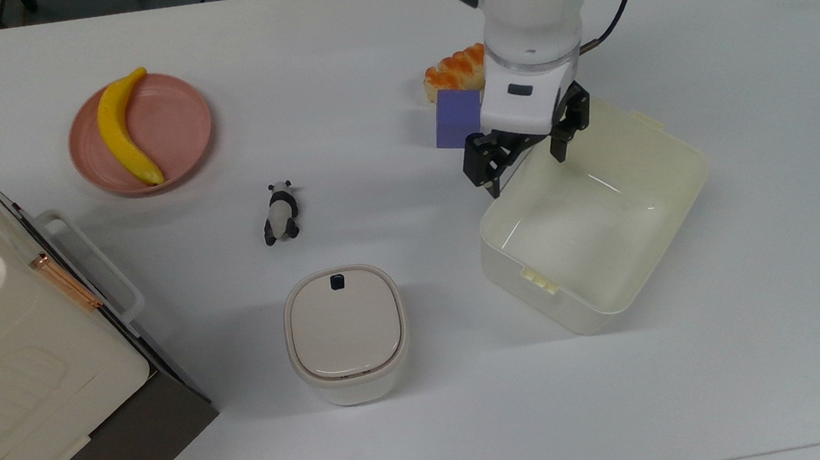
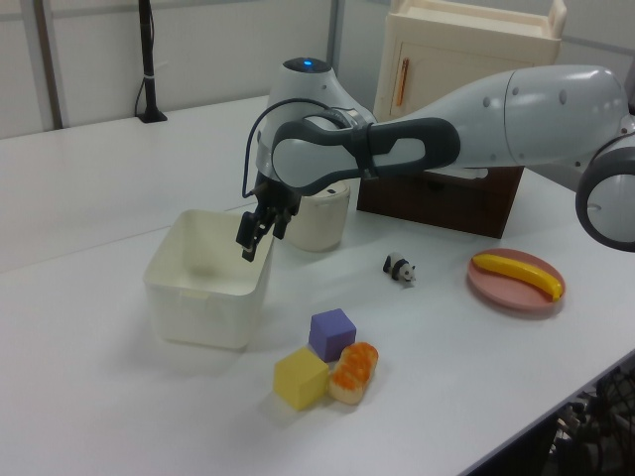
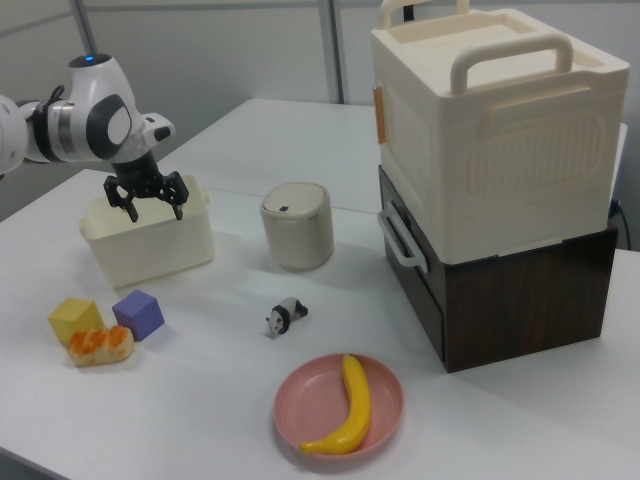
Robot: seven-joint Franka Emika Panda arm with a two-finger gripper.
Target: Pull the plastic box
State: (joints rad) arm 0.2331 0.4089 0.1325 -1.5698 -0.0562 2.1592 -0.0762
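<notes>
Cubes [image 1: 457, 117] beside plastic box [image 1: 667, 176]

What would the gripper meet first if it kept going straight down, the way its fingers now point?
Most likely the plastic box. The open gripper points down astride the box's wall, so it would probably meet that wall or the box's floor, though depth is hard to judge.
</notes>
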